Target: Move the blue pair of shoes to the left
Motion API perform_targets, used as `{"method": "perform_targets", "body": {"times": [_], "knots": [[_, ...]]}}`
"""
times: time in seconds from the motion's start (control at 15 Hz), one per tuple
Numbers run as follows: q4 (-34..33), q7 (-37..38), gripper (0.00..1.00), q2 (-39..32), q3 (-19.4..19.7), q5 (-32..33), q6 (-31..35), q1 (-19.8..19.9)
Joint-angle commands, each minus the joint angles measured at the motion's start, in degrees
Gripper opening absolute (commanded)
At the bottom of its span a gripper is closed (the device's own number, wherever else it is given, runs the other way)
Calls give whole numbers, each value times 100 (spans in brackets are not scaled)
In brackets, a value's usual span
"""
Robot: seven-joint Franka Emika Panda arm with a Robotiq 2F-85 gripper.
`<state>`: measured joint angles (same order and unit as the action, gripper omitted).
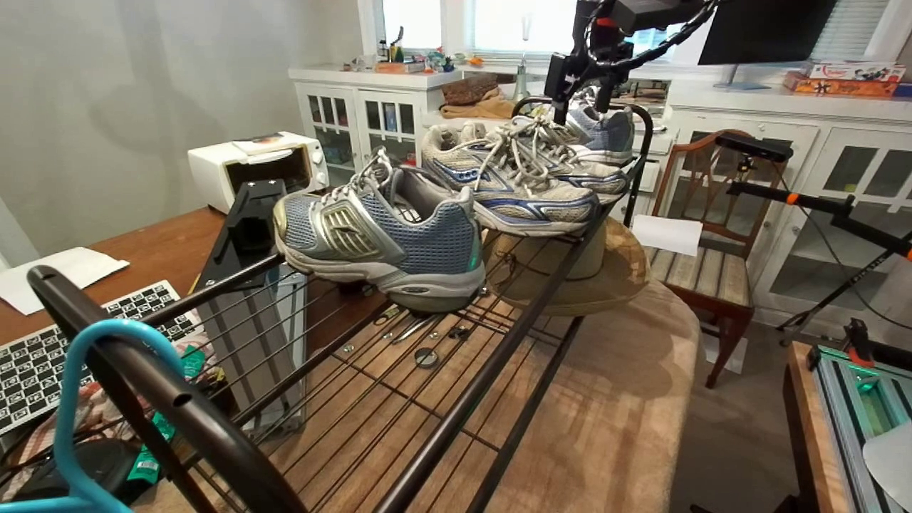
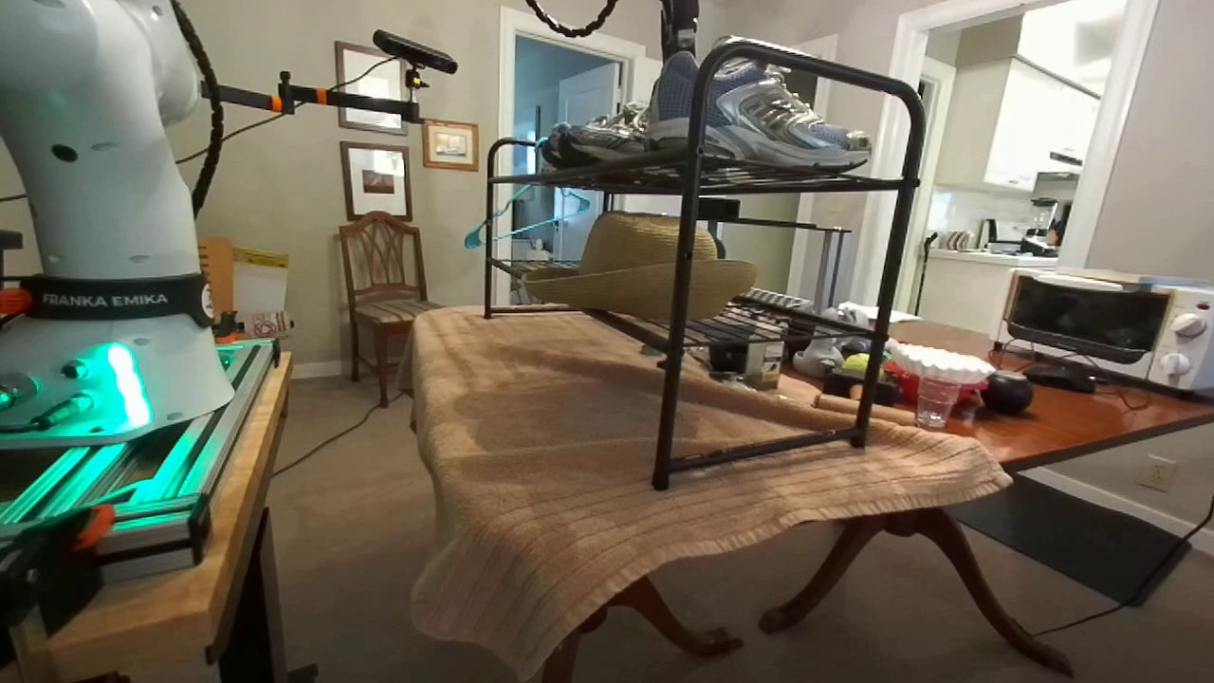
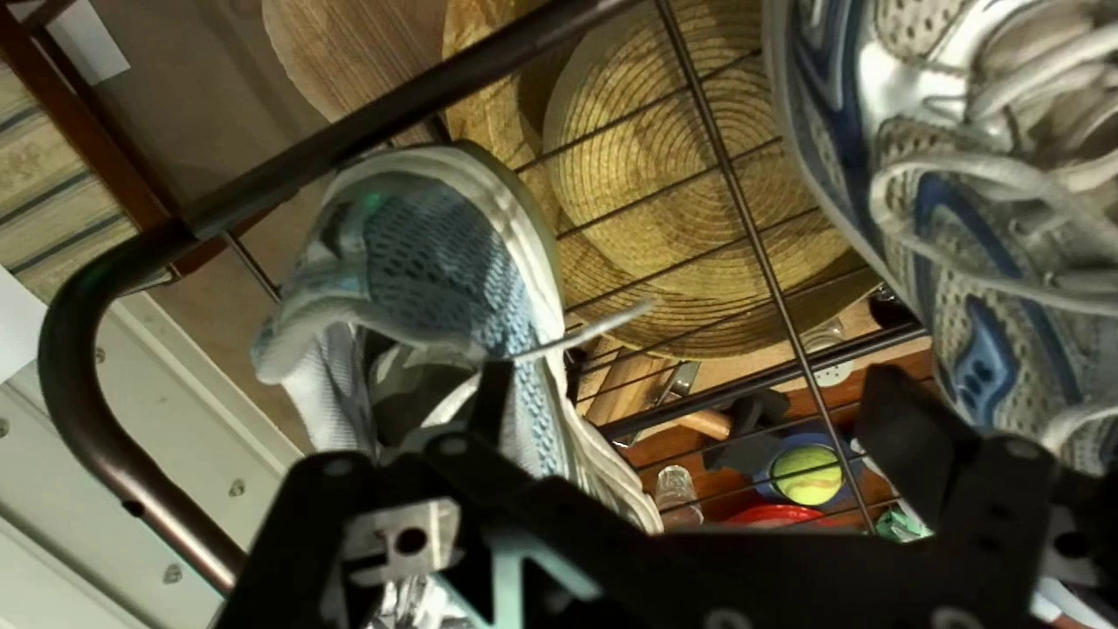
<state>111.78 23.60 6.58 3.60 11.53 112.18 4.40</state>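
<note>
The blue pair (image 1: 377, 239), judged to be the shoes with blue mesh, stands split atop the rack (image 2: 685, 237), one shoe on each side of the dark-trimmed shoes (image 1: 509, 182), the end shoe (image 3: 437, 245) lying near the hoop (image 3: 65, 376). The gripper (image 3: 694, 384) hangs over the end shoe's inner side, jaws spread and pinching nothing; its grasp appears to be the step in hand, and the next move calls for closing on that side wall and lifting above the dark-trimmed shoes. The heel sits close to the long rail (image 3: 393, 118), whereas bare wires (image 3: 758, 236) over the straw hat (image 3: 646, 157) leave a gap inward, with more open rack beyond the other blue shoe.
</note>
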Motion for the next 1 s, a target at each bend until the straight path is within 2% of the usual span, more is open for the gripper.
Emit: {"method": "perform_targets", "body": {"times": [0.0, 0.93], "knots": [[302, 112, 100, 237, -34, 120, -36, 68], [328, -288, 100, 55, 81, 382, 416, 258]]}}
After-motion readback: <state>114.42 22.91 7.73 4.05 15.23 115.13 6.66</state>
